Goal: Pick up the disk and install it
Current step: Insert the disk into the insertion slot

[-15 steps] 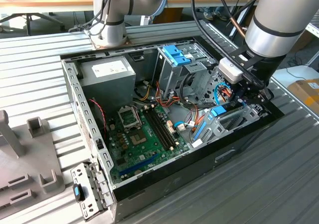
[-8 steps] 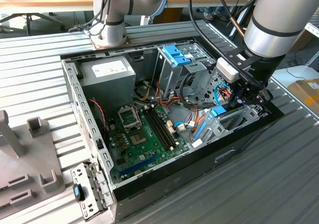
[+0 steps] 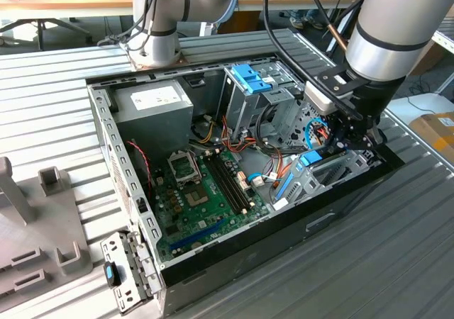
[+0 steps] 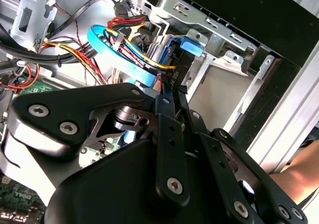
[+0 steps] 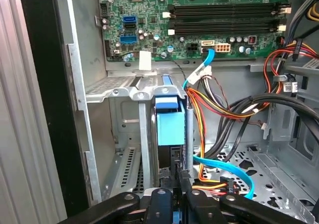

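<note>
Black end effector (image 5: 177, 174), fingers closed on something thin, is right at the dark, blue-railed rectangular disk (image 5: 169, 124) slotted edgewise into a grey metal bay (image 5: 114, 89).

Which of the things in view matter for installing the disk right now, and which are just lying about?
Job in hand: dark hard drive with bright blue plastic rails, in the grey metal drive bay; black gripper right at it.
Lying about: green motherboard; grey power supply box; tall grey cage with blue latch; grey fixture blocks outside the case.
</note>
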Controlling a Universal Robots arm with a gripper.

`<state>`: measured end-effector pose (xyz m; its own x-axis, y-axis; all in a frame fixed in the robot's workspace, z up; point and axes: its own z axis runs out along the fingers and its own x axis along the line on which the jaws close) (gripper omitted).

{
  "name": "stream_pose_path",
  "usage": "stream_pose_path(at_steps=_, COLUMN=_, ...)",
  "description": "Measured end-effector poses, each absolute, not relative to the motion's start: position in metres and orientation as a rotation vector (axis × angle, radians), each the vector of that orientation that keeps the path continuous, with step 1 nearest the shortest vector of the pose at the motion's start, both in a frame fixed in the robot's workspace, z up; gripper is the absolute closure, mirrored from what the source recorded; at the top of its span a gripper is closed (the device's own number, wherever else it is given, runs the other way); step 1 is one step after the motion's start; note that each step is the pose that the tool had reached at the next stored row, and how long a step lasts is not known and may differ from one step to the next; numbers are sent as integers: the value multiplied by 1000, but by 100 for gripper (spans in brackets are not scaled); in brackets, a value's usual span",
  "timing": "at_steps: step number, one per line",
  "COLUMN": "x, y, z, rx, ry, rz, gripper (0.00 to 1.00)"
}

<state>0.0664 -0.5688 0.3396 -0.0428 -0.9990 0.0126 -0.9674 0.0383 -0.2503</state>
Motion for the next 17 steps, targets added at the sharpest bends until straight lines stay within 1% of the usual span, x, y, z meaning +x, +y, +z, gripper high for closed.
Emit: stream_pose_path(at_steps=17, x=68, y=-564, z=341, rx=-2046, ry=2142, rz=-285, gripper=83)
